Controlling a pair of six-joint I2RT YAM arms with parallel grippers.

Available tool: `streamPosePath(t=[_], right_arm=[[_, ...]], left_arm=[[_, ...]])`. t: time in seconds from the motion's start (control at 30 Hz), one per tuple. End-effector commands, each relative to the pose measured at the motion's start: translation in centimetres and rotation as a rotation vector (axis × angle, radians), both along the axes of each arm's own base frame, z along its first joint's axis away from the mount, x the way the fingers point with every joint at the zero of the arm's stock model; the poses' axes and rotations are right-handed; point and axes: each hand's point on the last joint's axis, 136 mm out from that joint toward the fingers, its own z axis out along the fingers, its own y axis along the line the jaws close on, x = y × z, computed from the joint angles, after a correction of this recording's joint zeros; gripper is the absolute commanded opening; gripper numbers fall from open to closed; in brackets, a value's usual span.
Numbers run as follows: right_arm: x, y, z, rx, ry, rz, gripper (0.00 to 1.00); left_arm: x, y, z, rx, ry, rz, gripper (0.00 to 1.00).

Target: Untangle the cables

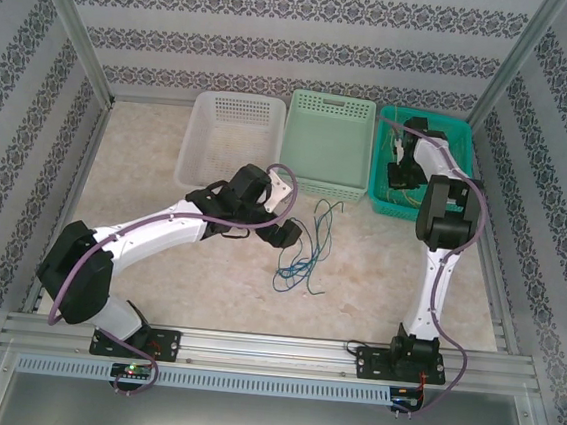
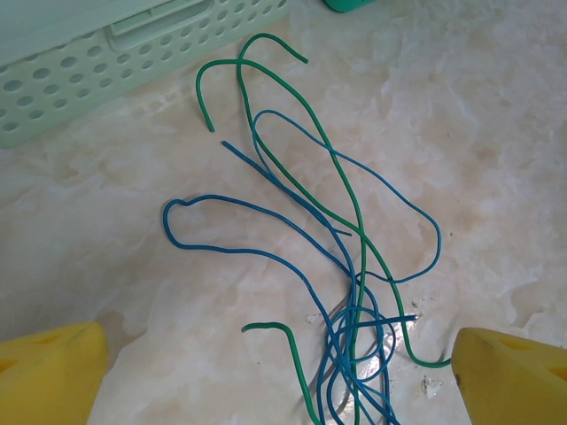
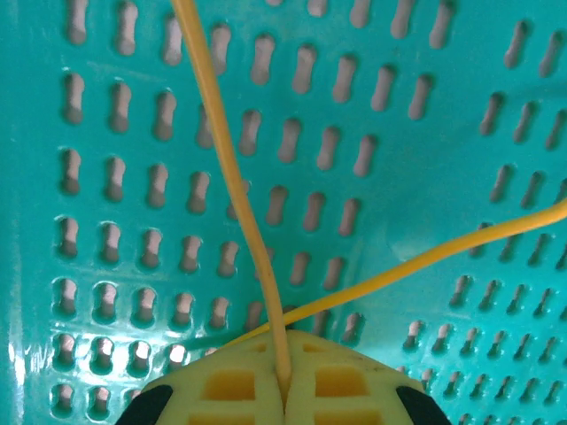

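Three baskets stand side by side along the far edge of the table (image 1: 158, 261): a white basket (image 1: 202, 139), a pale green basket (image 1: 330, 142) and a teal basket (image 1: 466, 140). From above, the left arm bends in towards the middle of the table. The left gripper (image 1: 286, 235) is just beside a loose tangle of green and blue cables (image 1: 304, 260) lying on the bare surface in front of the pale green basket. At that distance the tangle reads as a thin scribble. The left wrist view separates it: green cables (image 2: 341, 168) curl up towards the pale green basket's perforated wall (image 2: 89, 71), while blue cables (image 2: 239, 252) loop wide to either side. All of them cross and bunch together low in the frame. That bunch lies between the yellow fingers (image 2: 53, 367) of the left gripper (image 2: 283, 381), which stand spread wide at the two bottom corners with nothing between the pads. The strands lie flat on the table below them. In the overhead picture the right arm stretches forward, and the right gripper (image 1: 403, 174) is down inside the teal basket. Whether it holds anything is too small to make out there. The right wrist view settles it: the pads of the right gripper (image 3: 285, 390) are pressed together on a yellow cable (image 3: 226, 150). One strand runs straight up from the seam, and another (image 3: 443, 252) sweeps off to the right across the slotted teal wall (image 3: 115, 177).
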Motion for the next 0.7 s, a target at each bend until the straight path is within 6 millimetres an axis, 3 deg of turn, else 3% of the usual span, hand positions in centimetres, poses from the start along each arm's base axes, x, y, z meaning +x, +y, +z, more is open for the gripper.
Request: streamPosePath(t=[0.0,0.17,0.23,0.33,0.5,0.67], right_arm=[[-1.3,-1.2,-0.8,-0.063,0.091,-0.008,0.00],[-1.5,-2.3,-0.1,-0.133,0.106,-0.017,0.00],[-1.5,-2.6,0.6,-0.157,0.092,-0.018,0.12],[-1.4,-2.5,1.6,-0.151,0.068,-0.011,0.21],[-0.7,-0.5,4.6,-0.062,-0.048,0.002,0.61],[-0.4,0.3,8.4,-0.018,-0.180,-0.032,0.69]], left_arm=[[0.2,0.0,0.6,-0.031,-0.006,0.005,1.00],[0.0,-0.1,0.4,-0.029,0.008,-0.001,1.00],[0.0,-0.1,0.5,-0.030,0.005,-0.001,1.00],[0.0,-0.1,0.6,-0.034,0.003,-0.003,1.00],[-0.2,-0.2,0.5,-0.046,0.008,-0.010,1.00],[-0.6,0.1,0.6,-0.047,0.000,-0.014,1.00]])
